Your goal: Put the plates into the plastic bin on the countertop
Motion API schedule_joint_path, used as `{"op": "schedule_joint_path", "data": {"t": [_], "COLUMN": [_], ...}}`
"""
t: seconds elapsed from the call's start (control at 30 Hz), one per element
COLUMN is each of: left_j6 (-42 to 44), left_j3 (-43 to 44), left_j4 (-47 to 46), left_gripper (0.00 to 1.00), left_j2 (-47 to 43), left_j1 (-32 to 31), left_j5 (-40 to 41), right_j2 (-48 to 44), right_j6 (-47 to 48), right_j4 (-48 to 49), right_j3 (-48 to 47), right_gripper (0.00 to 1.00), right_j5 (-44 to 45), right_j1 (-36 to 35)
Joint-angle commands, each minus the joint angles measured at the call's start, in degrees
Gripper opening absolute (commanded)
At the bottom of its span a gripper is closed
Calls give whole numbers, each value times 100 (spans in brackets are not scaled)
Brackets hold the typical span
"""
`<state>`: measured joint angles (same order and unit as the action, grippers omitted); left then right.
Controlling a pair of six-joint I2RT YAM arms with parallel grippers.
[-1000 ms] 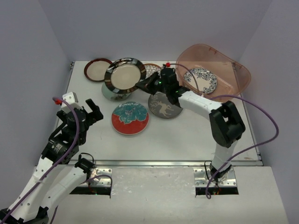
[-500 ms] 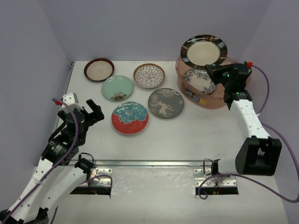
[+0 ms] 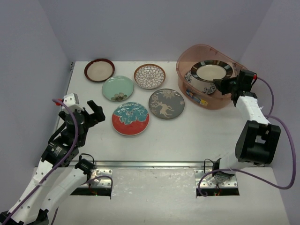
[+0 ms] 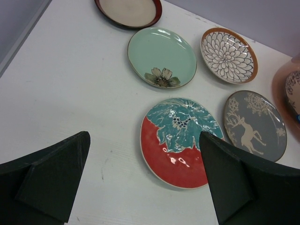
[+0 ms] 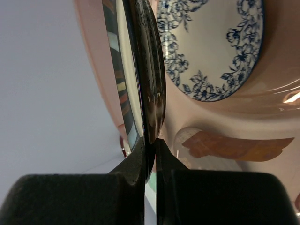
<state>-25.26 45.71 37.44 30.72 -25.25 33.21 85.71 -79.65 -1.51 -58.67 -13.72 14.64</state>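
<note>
Nearest, at lower left, the left claw [image 3: 83,110] hangs released above the white surface [image 3: 187,136]. Farther, at upper right, the right claw [image 3: 224,86] grasps the black-striped plate [image 3: 211,71] by its rim, at the pinkish bin [image 3: 206,101] opening.

Right gripper [image 3: 222,86] holding striped plate [image 3: 211,71] over plastic bin [image 3: 215,104], five plates [image 3: 130,118] on countertop [image 3: 187,136]

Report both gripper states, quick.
Left gripper: open, holding nothing.
Right gripper: fingers shut on the rim of the black-striped plate.
</note>
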Motion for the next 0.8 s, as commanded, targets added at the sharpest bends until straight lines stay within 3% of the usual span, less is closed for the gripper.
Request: {"op": "schedule_joint_path", "data": {"t": [0.0, 0.2, 0.4, 0.77], "left_j6": [105, 114, 117, 126], "left_j3": [-24, -31, -41, -54], "left_j4": [-295, -298, -298, -325], "left_gripper": [100, 100, 100, 100], "left_j2": [1, -13, -66, -21], "left_j1": [-91, -99, -147, -156], "left_j5": [-92, -114, -109, -157], "right_j2": [224, 807, 1502, 1647], "right_j6": [140, 33, 81, 186], "right_j4": [822, 648, -221, -285], "right_j3": [-956, -1399, -2252, -1953], "right_gripper": [0, 0, 0, 0], "right_j5": [-24, 329, 520, 759], "right_j1": [-119, -247, -379, -506]}}
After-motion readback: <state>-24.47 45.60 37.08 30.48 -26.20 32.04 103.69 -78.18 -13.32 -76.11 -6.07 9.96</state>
